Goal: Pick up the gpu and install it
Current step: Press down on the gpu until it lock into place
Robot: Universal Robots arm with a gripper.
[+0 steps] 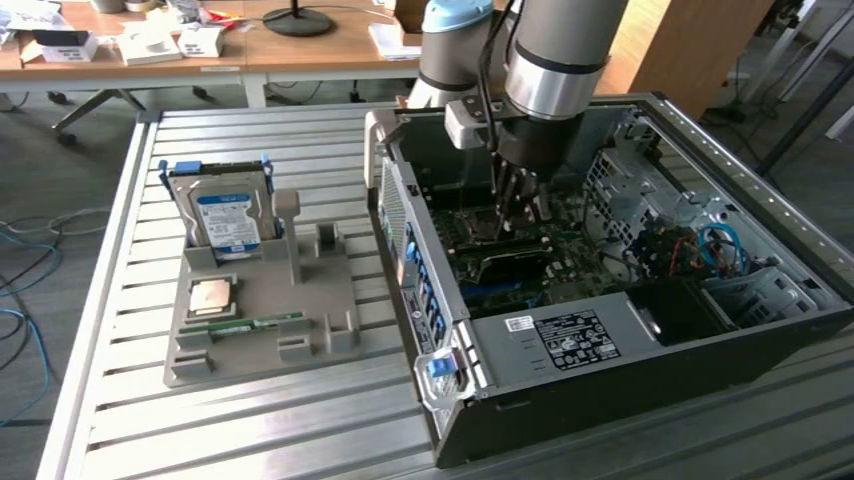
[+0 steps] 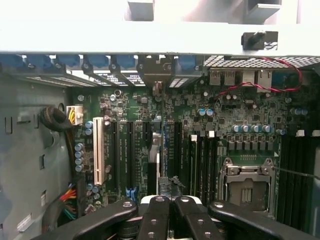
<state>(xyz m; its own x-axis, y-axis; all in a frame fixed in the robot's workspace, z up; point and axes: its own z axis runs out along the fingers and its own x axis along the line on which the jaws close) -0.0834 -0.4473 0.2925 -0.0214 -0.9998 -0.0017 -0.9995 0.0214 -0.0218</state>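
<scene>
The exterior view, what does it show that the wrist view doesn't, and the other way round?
Exterior view alone: a grey holder beside the computer case, carrying a hard drive, a CPU chip and a memory stick. Wrist view alone: the white expansion slot, the open CPU socket and a card edge standing in a slot ahead of the shut gripper. Both: the motherboard and the gripper over it.

The gpu (image 2: pixel 156 155) stands upright, edge-on, over the motherboard's slots.

A slatted metal bench (image 1: pixel 120 400) carries a grey holder tray (image 1: pixel 267 320) toward the exterior view's left and an open computer case (image 1: pixel 601 290) just beside it, to the right.
</scene>
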